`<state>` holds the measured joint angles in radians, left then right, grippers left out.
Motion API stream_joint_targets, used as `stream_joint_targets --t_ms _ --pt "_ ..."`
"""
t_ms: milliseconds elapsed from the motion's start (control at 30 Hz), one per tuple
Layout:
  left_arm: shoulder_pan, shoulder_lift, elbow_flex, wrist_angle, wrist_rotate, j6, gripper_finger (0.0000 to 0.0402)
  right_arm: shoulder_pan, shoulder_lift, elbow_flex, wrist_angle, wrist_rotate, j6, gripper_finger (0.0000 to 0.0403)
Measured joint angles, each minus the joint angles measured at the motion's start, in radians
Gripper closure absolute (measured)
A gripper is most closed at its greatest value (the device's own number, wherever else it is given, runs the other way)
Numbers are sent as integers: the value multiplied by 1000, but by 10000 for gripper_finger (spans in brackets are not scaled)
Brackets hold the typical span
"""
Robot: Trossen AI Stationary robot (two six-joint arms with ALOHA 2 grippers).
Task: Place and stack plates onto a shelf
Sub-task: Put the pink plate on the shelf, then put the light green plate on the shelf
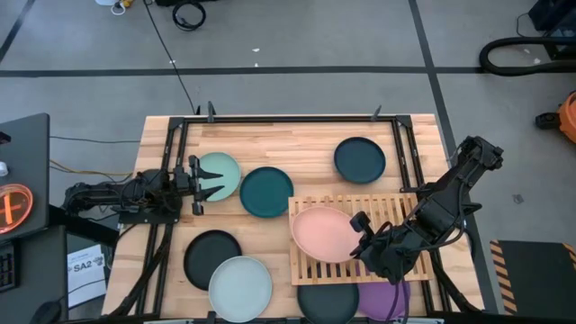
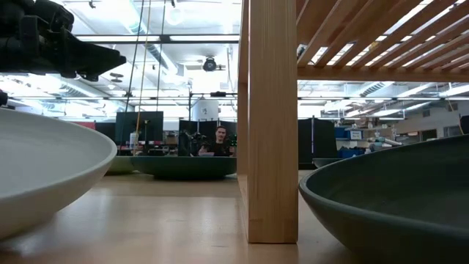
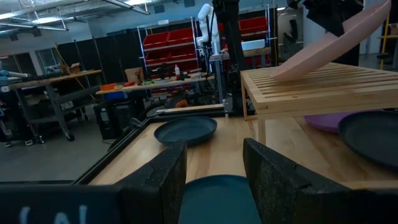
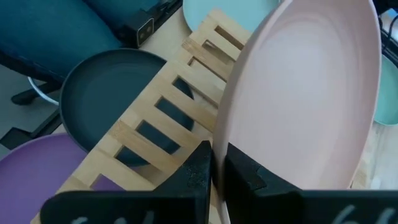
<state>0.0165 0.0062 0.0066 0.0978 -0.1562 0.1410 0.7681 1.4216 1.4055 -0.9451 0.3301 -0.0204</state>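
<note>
A pink plate [image 1: 324, 232] lies tilted on the slatted wooden shelf [image 1: 396, 209], and my right gripper [image 1: 362, 232] is shut on it. Under the shelf I see a dark plate [image 1: 328, 302] and a purple plate [image 1: 385, 301]. On the table top lie a mint plate [image 1: 223, 173], a teal plate [image 1: 266, 191], a navy plate [image 1: 360, 159], a black plate [image 1: 213, 258] and a pale blue-grey plate [image 1: 240, 288]. My left gripper [image 1: 198, 184] waits open, level over the mint plate at the table's left. My right gripper pinches the pink plate's rim [image 4: 219, 149] on the side toward the table's right. One finger [image 4: 247, 177] lies on the upper face, the other [image 4: 196, 173] on the underside. The fingers slant down from the right. The plate is tilted, its lower edge [image 3: 283, 73] on the slats.
The shelf stands on wooden legs [image 2: 272, 125] above the table's near right part. A black frame rail [image 1: 288, 117] runs around the table top. Bare wood shows between the teal and navy plates. A person sits in the room beyond the table.
</note>
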Motion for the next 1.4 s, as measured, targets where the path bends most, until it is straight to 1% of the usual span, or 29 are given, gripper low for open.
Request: stream_joint_targets --t_ms 133,700,833,1067,1400 --pt "0 0 0 0 0 0 237 0 0 0 0 16 2 367" --pt "0 0 0 0 0 0 237 -40 0 0 0 10 4 363" --pt "0 0 0 0 0 0 237 -56 0 0 1 9 48 340" --pt "0 0 0 0 0 0 237 -72 0 0 1 -18 65 297" --pt "0 0 0 0 0 0 237 -72 0 0 1 -18 134 269"
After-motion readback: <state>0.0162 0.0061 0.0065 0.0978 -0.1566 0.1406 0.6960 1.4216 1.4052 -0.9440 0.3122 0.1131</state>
